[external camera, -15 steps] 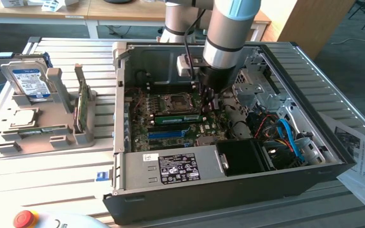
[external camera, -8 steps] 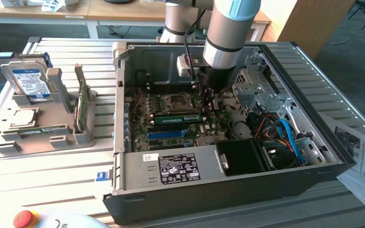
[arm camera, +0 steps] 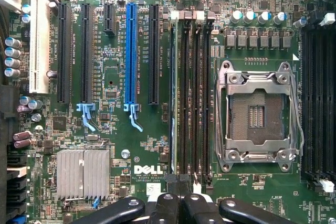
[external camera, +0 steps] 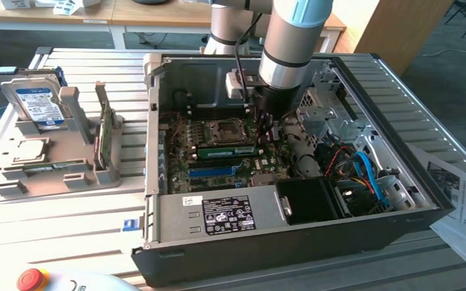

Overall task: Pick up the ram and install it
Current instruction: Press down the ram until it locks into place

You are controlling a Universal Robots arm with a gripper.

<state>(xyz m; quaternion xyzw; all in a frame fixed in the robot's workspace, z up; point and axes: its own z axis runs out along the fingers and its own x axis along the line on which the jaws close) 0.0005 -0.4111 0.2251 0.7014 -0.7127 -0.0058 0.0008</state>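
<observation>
Closed tight, the claw (external camera: 267,124) is held low over the green motherboard (arm camera: 121,145) inside the open black computer case (external camera: 298,242) on the slatted counter (external camera: 55,224). Nothing is gripped. The long thin green ram stick (external camera: 226,150) is seen seated in a black slot, just left of the claw in the exterior view.
</observation>
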